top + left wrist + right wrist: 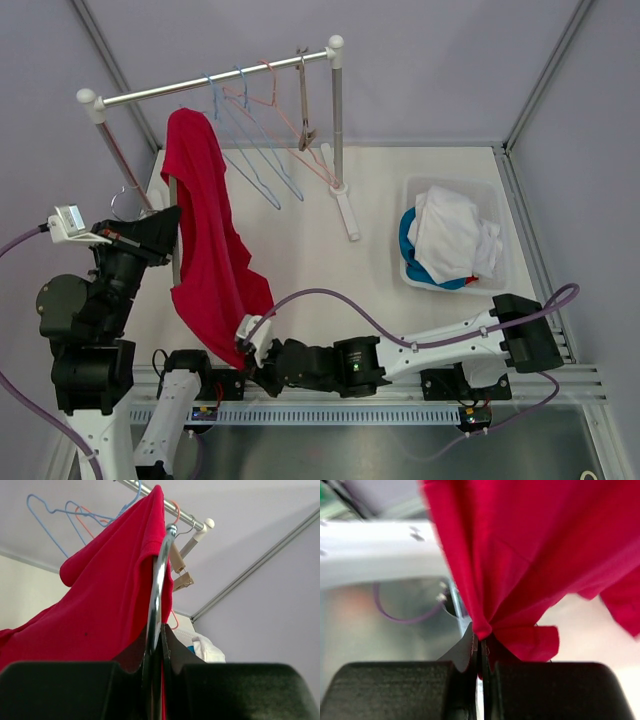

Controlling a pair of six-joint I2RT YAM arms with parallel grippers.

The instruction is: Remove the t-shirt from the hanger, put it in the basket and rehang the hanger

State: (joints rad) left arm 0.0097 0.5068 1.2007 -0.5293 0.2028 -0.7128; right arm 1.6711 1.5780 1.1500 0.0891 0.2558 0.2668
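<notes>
A red t-shirt (pixel 205 240) hangs draped over a metal hanger (pixel 159 595), held off the rail at the left of the table. My left gripper (pixel 172 238) is shut on the hanger's metal wire; in the left wrist view the wire runs up between the jaws (pixel 159 645) with the red t-shirt (pixel 100 605) folded over it. My right gripper (pixel 250 352) is low at the near edge and shut on the t-shirt's bottom hem; the right wrist view shows red cloth (pixel 520 570) bunched into the closed jaws (pixel 481 647).
A clothes rail (pixel 215 85) on two posts stands at the back, with several empty blue and pink hangers (pixel 255 140) and a clip hanger (pixel 305 110). A clear bin (pixel 455 240) with white and blue clothes sits at the right. A metal frame edge runs along the near side.
</notes>
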